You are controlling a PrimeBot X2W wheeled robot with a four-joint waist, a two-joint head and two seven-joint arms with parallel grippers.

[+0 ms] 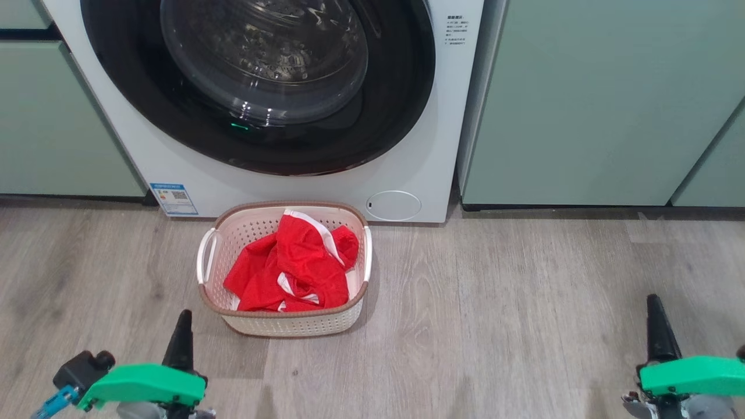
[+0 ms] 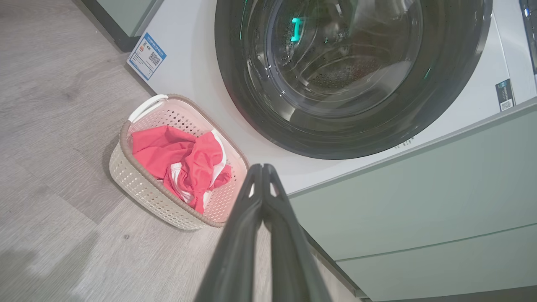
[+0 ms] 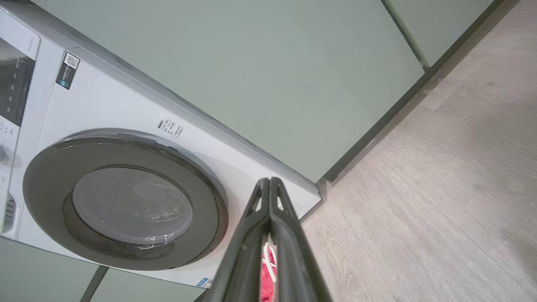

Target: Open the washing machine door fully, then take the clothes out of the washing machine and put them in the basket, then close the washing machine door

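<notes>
Head view, lower left: left gripper (image 1: 184, 331) clenched on nothing. Centre: the clothes (image 1: 291, 262) lie bunched in the basket (image 1: 291, 326), just in front of the washing machine (image 1: 442, 151). Upper centre: the washing machine door (image 1: 401, 87) looks closed (latch not visible, can't confirm). Lower right: right gripper (image 1: 656, 320) clenched, empty. Risk, imo: door only pushed to, not latched, could swing back out; a fwd move w/ arms low could clip the basket rim.

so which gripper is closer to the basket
Left. The left gripper sits just off the near-left corner of the basket; the right gripper is far off to its right.
</notes>
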